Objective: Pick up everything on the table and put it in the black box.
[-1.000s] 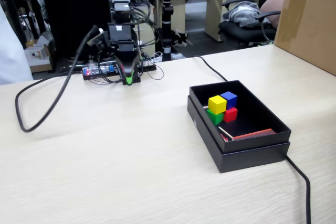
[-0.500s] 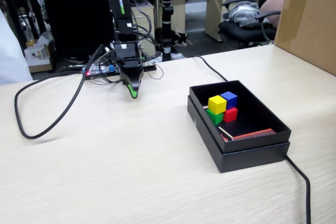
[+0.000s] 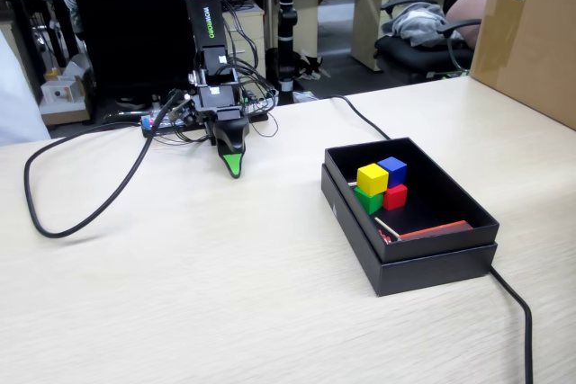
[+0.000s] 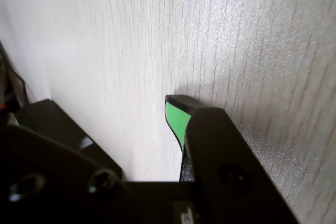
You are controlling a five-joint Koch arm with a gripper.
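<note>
The black box point(image 3: 430, 256) sits on the table at the right of the fixed view. Inside it are a yellow cube point(image 3: 372, 178) resting on a green cube point(image 3: 366, 201), a blue cube point(image 3: 393, 168) and a red cube point(image 3: 395, 196). A flat red piece point(image 3: 436, 229) and a thin pale stick point(image 3: 387, 227) also lie in the box. My gripper point(image 3: 232, 165) points down at the table, far left of the box, and holds nothing. In the wrist view the gripper point(image 4: 113, 103) is shut, its green-padded finger point(image 4: 177, 119) against the other black jaw.
A thick black cable point(image 3: 85, 213) loops across the table left of the arm. Another cable point(image 3: 517, 308) runs past the box to the front right. A cardboard box point(image 3: 531, 33) stands at the far right. Office chairs and desks stand behind the table.
</note>
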